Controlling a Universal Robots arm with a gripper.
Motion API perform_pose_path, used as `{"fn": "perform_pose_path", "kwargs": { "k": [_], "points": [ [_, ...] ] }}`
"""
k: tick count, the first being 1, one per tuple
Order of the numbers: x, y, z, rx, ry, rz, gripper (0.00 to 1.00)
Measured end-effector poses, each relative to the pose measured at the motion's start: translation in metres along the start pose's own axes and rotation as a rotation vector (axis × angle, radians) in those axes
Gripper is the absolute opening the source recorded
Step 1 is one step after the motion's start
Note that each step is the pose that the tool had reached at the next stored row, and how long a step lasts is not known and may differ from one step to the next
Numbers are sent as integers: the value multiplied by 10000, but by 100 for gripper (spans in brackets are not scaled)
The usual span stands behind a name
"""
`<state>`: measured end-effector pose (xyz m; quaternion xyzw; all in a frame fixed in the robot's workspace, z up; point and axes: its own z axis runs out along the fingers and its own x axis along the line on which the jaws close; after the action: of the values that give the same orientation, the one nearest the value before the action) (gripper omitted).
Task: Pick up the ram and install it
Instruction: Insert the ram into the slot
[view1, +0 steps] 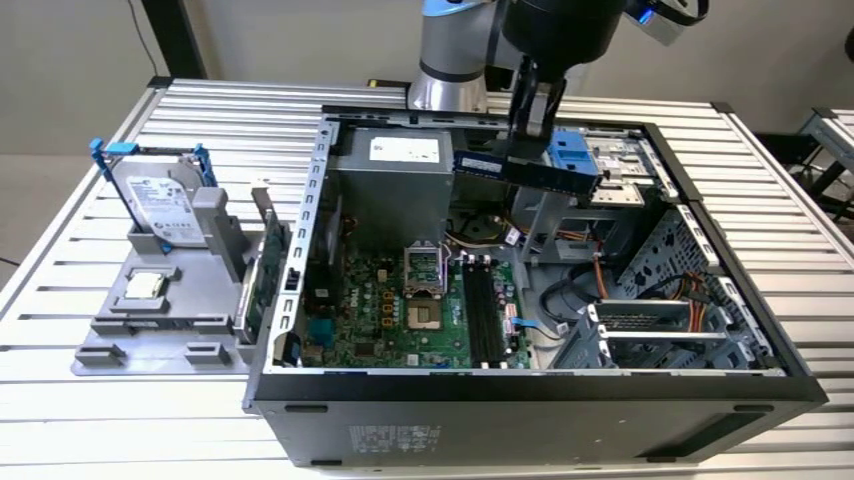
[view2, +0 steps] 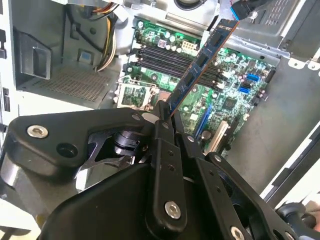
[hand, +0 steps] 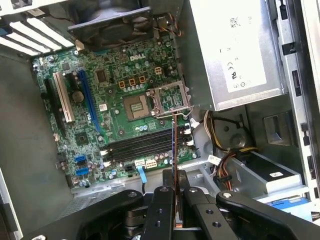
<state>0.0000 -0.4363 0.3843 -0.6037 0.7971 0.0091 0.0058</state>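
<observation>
Your black gripper (view2: 167, 112) clamps the thin dark ram stick (view2: 200, 65) above the black motherboard slots (view2: 160, 59), long axis across them.

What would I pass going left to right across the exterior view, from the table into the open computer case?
Silver hard drive, upright green card, silver square CPU socket, long dark ram in the black gripper, grey perforated drive cage.

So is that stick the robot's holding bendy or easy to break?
Probably stiff: the ram juts straight from the gripper without sagging. Likely light, since that narrow pinch carries it. Possibly fragile: it looks thin edge-on in the first wrist view.
</observation>
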Motion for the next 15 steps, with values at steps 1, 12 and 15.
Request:
{"fn": "perform_pose_path", "kwargs": {
  "k": [1,12,15],
  "points": [
    [0,0,0,1,0,48,0],
    [0,0,2,36,-14,1800,0],
    [3,-1,1,44,-15,2175,0]
  ]
}}
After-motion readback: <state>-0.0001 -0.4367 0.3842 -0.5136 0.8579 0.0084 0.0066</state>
